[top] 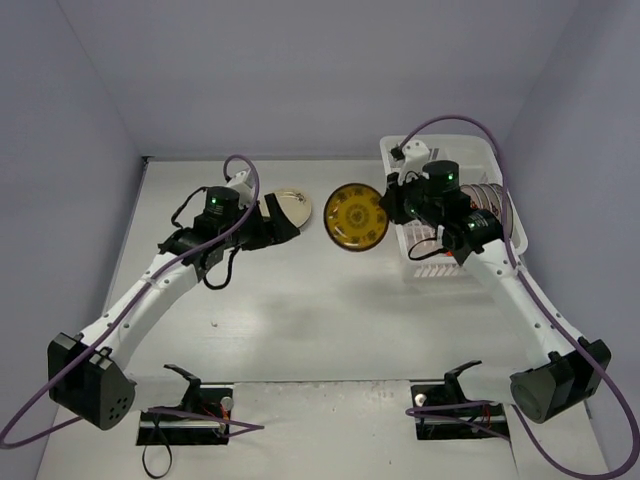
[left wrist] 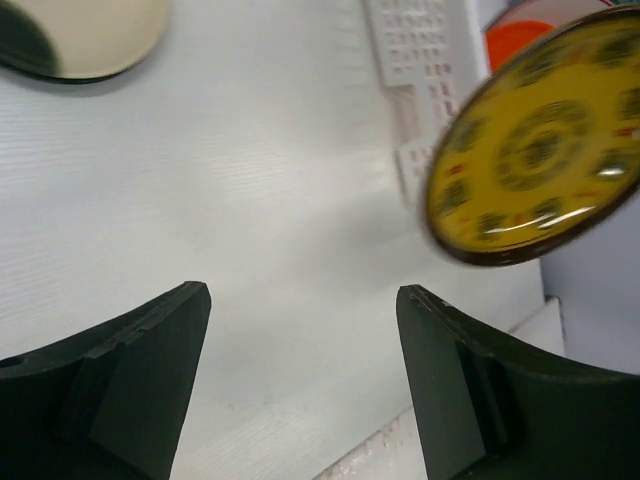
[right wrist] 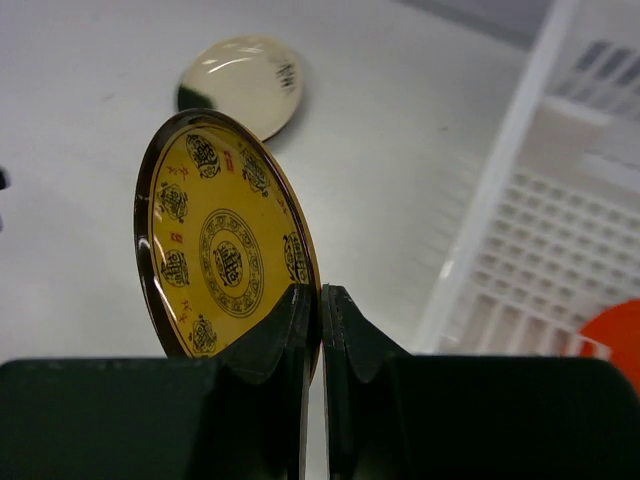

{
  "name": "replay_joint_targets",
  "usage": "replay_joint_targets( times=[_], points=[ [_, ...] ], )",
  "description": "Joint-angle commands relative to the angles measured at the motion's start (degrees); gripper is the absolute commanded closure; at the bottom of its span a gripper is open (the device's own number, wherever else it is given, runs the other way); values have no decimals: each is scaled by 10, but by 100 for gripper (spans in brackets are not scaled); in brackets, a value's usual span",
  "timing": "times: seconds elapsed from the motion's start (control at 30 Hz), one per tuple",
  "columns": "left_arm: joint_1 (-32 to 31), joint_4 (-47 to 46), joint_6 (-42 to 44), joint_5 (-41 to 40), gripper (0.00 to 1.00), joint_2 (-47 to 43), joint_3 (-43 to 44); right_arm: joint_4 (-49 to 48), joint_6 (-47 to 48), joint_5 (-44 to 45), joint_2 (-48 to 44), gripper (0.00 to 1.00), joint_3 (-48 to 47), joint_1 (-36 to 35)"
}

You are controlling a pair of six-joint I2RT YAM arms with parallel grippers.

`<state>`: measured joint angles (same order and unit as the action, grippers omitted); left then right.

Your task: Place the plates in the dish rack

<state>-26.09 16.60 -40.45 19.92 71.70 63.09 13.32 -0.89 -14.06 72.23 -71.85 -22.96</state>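
R gripper (right wrist: 320, 300) jaws pinching rim of glossy round yellow-brown plate (right wrist: 225, 250), holding it upright above matte worktop (top: 300, 320), beside slotted white plastic dish rack (right wrist: 560, 230). L gripper (left wrist: 303, 295) jaws gaping wide, gripping nothing. Glazed cream plate (top: 288, 205) lying nearby.

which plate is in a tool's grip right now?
The yellow-brown plate, pinched on edge by the right tool. The cream plate lies flat on the table, untouched.
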Motion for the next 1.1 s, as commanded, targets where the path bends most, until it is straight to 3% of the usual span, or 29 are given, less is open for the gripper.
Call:
replay_joint_targets(
  times=[0.0,0.27,0.63,1.07],
  points=[
    [23,69,24,-73,25,1,37,0,93,202,-17,100,-74,0],
    [46,157,53,-160,23,15,29,25,214,452,44,100,-80,13],
    [54,172,79,-180,23,16,16,-34,261,520,134,100,-32,94],
    [59,166,90,-176,22,47,23,-73,267,545,190,100,1,101]
  ],
)
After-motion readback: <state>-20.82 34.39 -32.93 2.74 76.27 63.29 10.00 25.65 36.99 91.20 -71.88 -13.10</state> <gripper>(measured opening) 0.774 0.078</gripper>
